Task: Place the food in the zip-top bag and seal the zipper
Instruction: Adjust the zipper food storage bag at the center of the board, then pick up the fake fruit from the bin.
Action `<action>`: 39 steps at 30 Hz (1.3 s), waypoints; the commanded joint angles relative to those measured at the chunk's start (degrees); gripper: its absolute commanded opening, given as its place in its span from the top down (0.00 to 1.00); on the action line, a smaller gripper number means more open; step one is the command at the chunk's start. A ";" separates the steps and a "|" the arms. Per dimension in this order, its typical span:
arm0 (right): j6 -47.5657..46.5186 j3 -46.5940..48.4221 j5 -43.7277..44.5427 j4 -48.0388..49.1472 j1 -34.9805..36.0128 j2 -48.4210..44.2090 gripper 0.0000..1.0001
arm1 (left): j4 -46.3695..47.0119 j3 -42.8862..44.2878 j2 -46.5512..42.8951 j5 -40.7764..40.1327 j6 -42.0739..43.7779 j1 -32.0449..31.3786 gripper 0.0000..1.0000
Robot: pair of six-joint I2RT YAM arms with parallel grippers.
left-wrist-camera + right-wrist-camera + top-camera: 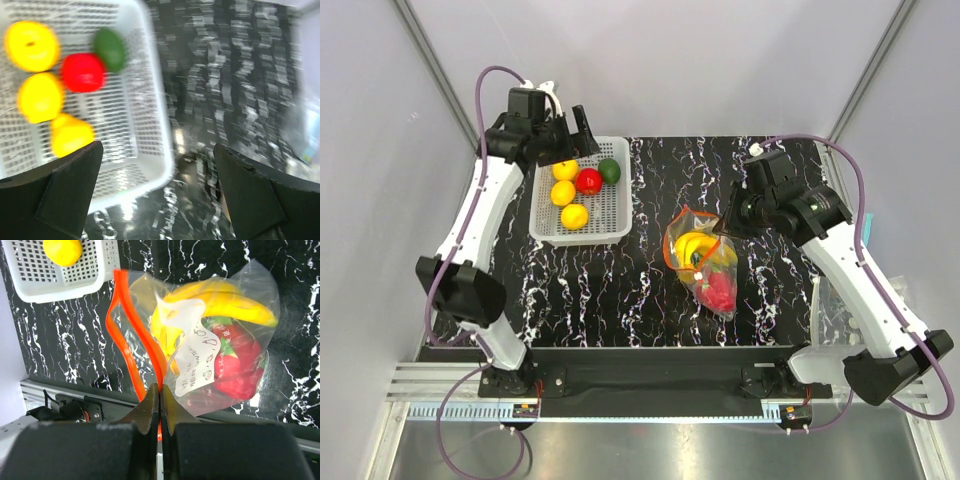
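The clear floppy zip-top bag [200, 340], with yellow banana bunch [225, 297] and pink-red dragon fruit [240, 370] inside, lies just ahead of our right gripper [160, 390], which pinches its red-orange zipper strip [118, 280]; our left gripper [157, 147] hangs spread wide, white mesh basket [145, 100] ahead-left

Two white robot arms with black joints.
The left arm [490, 195] and right arm [860, 275] wear smooth white shells between bulky black joints [460, 287] and black wrist blocks [530, 105]; a thin purple cable [498, 68] loops along each, and the fingers [70, 197] are matte black wedges.
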 commanded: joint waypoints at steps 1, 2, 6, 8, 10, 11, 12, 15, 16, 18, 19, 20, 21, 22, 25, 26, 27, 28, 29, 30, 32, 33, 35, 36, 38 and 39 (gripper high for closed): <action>-1.30 -0.86 -1.87 5.28 0.07 -3.07 1.00 | -4.24 1.79 3.48 -9.44 1.88 0.05 0.01; -1.30 -1.21 -2.04 5.46 0.16 -3.33 1.00 | -4.60 1.36 4.10 -10.33 2.50 0.14 0.01; -1.47 -1.04 -1.87 4.14 0.07 -4.03 1.00 | -7.06 -1.89 7.70 -14.55 4.79 0.14 0.01; -1.56 -0.60 -1.52 3.53 0.07 -4.65 0.99 | -7.50 -4.26 9.64 -14.82 5.41 0.14 0.01; -1.65 0.10 -1.34 2.65 0.07 -4.74 1.00 | -6.64 -6.02 10.34 -16.05 5.84 0.14 0.01; -1.73 0.89 -1.52 2.38 0.07 -4.83 1.00 | -6.11 -7.77 10.35 -16.40 5.85 0.05 0.01; -1.56 1.15 -1.87 2.03 0.07 -4.74 0.99 | -5.84 -8.40 10.61 -16.76 6.11 0.05 0.01; -0.34 1.68 -3.62 2.03 0.07 -4.83 0.99 | -6.54 -8.58 13.14 -16.50 6.72 0.05 0.01; 0.19 1.77 -4.15 2.12 0.07 -4.66 0.99 | -6.89 -8.58 13.68 -16.15 7.07 0.05 0.01; 1.94 2.12 -5.47 1.68 0.16 -4.04 0.99 | -6.81 -9.45 15.00 -16.32 7.16 0.05 0.01; 2.48 3.08 -5.99 1.42 0.16 -3.69 0.99 | -6.37 -9.81 15.18 -16.32 7.43 0.14 0.01; 3.01 3.87 -6.96 0.28 0.07 -2.47 0.98 | -6.10 -10.07 15.44 -16.41 7.60 0.14 0.01; 4.58 4.84 -6.97 -0.86 0.07 -1.85 0.99 | -6.01 -10.25 15.97 -16.32 7.78 0.14 0.01; 5.20 7.11 -7.14 -2.00 0.16 -1.06 0.99 | -6.01 -10.08 16.32 -16.41 8.04 0.14 0.01; 8.63 9.50 -8.46 -5.17 0.07 1.06 0.99 | -6.10 -9.29 18.08 -16.41 8.39 0.14 0.01; 9.24 9.59 -9.07 -5.87 0.07 1.41 0.99 | -6.19 -9.02 18.52 -16.41 8.40 0.14 0.01; 10.56 9.59 -9.25 -6.05 0.07 1.41 0.99 | -6.10 -8.84 19.65 -16.32 8.40 0.05 0.01; 10.83 9.68 -9.34 -6.23 0.07 1.58 0.99 | -6.36 -8.15 20.18 -16.15 8.31 0.14 0.01; 11.09 9.86 -8.99 -7.36 0.07 1.93 0.99 | -6.54 -7.79 20.80 -16.23 8.22 0.14 0.01; 11.79 10.12 -8.73 -7.90 0.07 2.03 1.00 | -6.54 -7.61 21.50 -16.32 8.13 0.05 0.01; 12.06 10.12 -9.07 -8.60 0.07 2.29 1.00 | -6.36 -6.39 22.21 -16.41 8.04 0.14 0.01; 12.24 10.03 -9.34 -8.87 0.07 2.38 1.00 | -6.54 -5.95 22.91 -16.67 8.04 0.14 0.01; 12.33 10.12 -9.69 -9.48 0.07 2.38 1.00 | -6.98 -5.16 23.61 -16.67 8.22 0.14 0.01; 12.24 10.38 -9.69 -9.66 0.07 2.38 1.00 | -7.68 -4.11 24.49 -16.67 8.31 0.05 0.01; 12.15 11.61 -8.99 -10.18 0.07 2.64 1.00 | -7.60 -3.75 25.02 -16.32 8.39 0.14 0.02; 11.80 12.05 -8.90 -10.45 0.16 2.64 1.00 | -7.51 -3.83 25.02 -15.97 8.48 0.14 0.04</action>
